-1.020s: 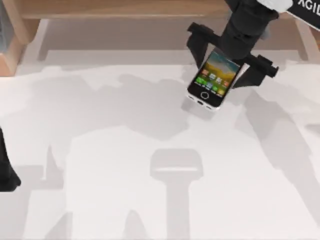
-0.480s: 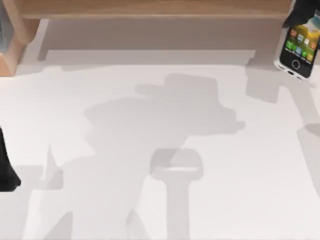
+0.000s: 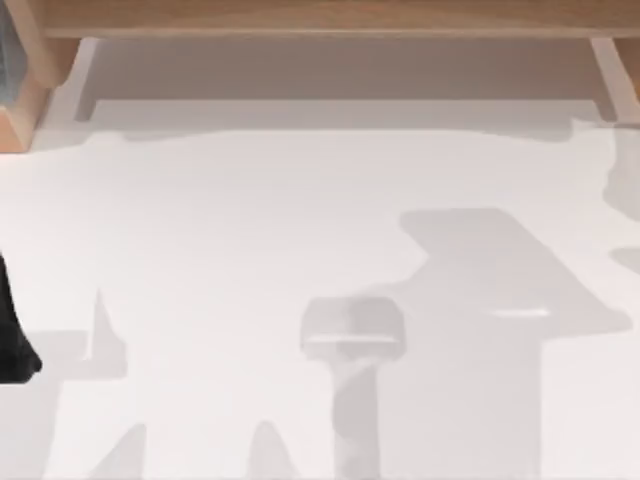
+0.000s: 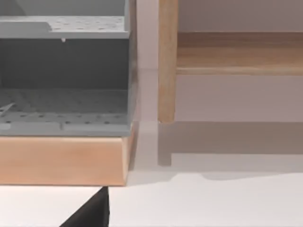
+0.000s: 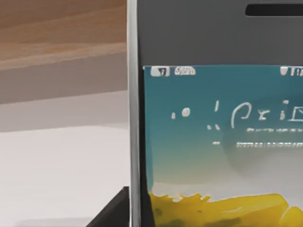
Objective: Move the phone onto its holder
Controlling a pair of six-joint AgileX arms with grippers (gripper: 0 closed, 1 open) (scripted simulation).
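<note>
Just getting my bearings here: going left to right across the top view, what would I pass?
The dark left arm at the picture's edge → flat grey shadow on the table → wooden leg at the far right.

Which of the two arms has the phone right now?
The right arm: the phone, screen lit, sits close before its wrist camera. The left arm is parked at the table's left edge.

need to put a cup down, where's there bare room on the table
Most of the white table is bare: the wide stretch from the wooden shelf at the far edge down to the picture's near edge. Only a shadow lies on the near middle, and the parked left arm borders the left edge. The phone sits close before the right wrist camera.
</note>
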